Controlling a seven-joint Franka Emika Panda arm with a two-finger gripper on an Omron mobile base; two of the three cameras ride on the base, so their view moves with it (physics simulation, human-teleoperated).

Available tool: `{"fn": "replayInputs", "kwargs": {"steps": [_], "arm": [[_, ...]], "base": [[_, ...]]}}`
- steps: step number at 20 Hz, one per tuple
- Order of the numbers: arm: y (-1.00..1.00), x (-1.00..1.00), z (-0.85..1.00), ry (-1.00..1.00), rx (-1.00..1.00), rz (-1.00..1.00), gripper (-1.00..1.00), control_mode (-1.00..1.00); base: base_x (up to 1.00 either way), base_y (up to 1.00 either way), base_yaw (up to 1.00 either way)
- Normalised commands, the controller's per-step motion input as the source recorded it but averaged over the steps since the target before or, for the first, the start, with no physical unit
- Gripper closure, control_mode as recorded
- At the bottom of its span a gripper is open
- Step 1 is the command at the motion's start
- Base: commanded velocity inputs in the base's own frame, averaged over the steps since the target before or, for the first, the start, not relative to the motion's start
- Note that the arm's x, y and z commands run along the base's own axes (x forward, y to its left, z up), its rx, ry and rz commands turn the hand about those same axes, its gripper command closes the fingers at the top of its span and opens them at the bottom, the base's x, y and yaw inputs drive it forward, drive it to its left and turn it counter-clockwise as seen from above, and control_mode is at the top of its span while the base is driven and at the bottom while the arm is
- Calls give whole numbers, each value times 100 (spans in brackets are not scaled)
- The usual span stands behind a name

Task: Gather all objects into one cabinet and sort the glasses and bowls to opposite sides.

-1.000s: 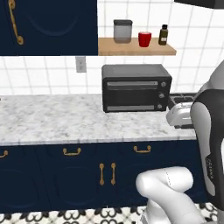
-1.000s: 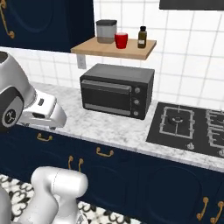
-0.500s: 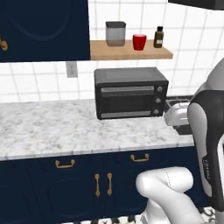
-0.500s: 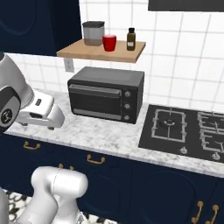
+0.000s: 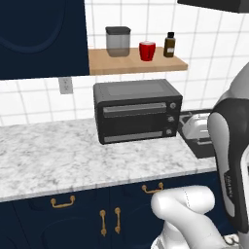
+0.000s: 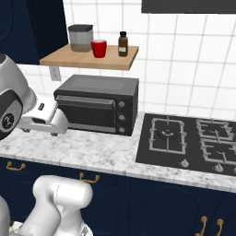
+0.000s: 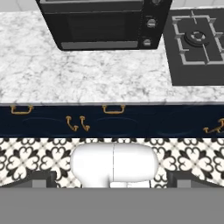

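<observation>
Red cup [image 5: 147, 50]: stood upright on the wooden shelf [image 5: 138, 65], between the canister [image 5: 118, 41] and the brown bottle [image 5: 169, 44]; near both, touching neither.
Canister: grey with a black lid, at the shelf's cabinet end, taller than the cup.
Bottle: small, dark brown with a black cap, toward the shelf's free end.
Shelf: light wood, fixed to the white tiled wall straight above the oven [image 5: 137, 116].
Cabinet [image 5: 44, 36]: dark navy, door shut, hung just beside the shelf on its left as the left base view showed it; no cup or bowl was visible at it.
Oven: black toaster oven on the marble worktop [image 5: 73, 158], door closed, three knobs down its right edge.
Hob [image 6: 189, 143]: black gas hob set into the worktop just right of the oven in the right base view.
Base cupboards [image 7: 113, 120]: navy fronts with small brass pulls below the worktop edge.
End effector [image 6: 64, 124]: held low in front of the oven's left end in the right base view, well below the shelf and apart from the cup; its fingers stood spread wide with nothing between them.
Floor [image 7: 35, 157]: black-and-white patterned tiles showed beneath the cupboards in the hand view.
</observation>
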Motion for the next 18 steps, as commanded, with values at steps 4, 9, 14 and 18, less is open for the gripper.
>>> {"fn": "replayInputs", "kwargs": {"steps": [4,9,14,18], "arm": [[0,0,0,0,0,0,-100,100],[0,0,0,0,0,0,-100,100],[0,0,0,0,0,0,-100,100],[5,14,0,0,0,0,-100,-100]], "base": [[0,0,-1],[23,9,0],[38,15,0],[41,14,0]]}}
